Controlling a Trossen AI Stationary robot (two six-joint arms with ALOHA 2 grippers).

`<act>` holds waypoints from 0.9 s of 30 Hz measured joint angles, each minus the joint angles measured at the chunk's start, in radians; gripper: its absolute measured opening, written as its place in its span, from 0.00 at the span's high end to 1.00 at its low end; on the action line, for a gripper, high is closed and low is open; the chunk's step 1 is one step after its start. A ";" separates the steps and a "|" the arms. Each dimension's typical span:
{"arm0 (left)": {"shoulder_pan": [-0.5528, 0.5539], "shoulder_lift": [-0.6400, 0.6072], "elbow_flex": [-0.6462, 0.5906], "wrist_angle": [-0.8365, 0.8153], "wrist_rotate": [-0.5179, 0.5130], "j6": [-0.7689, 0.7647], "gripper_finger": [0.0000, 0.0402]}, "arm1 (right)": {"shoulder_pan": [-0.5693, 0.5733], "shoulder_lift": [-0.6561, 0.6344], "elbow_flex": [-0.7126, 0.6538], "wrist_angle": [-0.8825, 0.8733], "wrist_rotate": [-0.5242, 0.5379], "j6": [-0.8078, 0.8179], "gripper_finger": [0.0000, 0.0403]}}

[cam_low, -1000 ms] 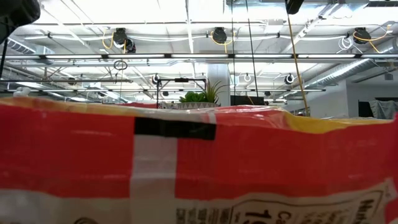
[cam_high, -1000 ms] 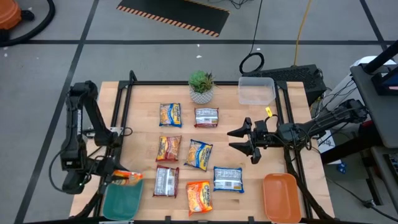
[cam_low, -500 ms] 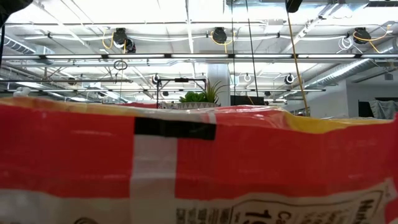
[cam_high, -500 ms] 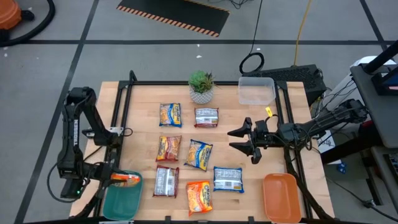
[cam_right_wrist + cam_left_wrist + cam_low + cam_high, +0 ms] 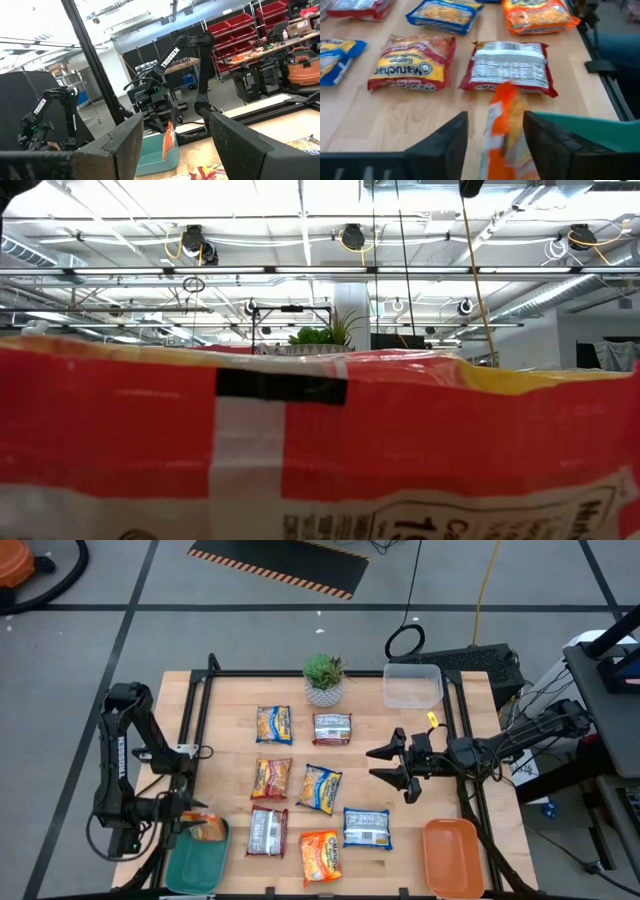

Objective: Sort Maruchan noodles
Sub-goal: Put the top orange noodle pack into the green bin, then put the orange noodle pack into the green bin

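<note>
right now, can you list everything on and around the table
Noodle packets lying on the table: seven; yellow-and-blue, dark red with white label, red-and-yellow, yellow-and-blue, dark red with white label, orange, blue-white; in loose rows mid-table.
Orange packet being released: one, over the teal tray.
Teal tray: one, near-left corner.
Orange tray: one, near-right corner.
Potted plant: one, green in a white pot, far edge.
Clear plastic tub: one, far right.
Left gripper: fingers opening to release the orange packet.
Right gripper: fingers open, above the table's right side.
</note>
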 joint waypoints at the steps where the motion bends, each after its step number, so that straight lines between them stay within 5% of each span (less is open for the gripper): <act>1: 0.000 -0.002 0.000 -0.013 0.007 -0.015 0.46 | 0.000 0.000 0.000 0.000 0.000 -0.003 0.44; 6: 0.000 -0.044 0.000 -0.057 0.039 -0.046 0.38 | -0.008 0.000 0.000 0.000 0.000 -0.003 0.44; 14: 0.050 -0.200 0.000 -0.183 0.060 -0.079 0.37 | -0.009 0.000 0.000 -0.026 0.051 0.039 0.44; 21: 0.187 -0.337 0.002 -0.251 0.044 0.035 0.36 | -0.021 0.084 0.177 -0.419 0.104 0.154 0.44; 27: 0.347 -0.381 0.086 -0.267 0.024 0.229 0.36 | -0.020 0.263 0.341 -0.527 -0.065 0.166 0.44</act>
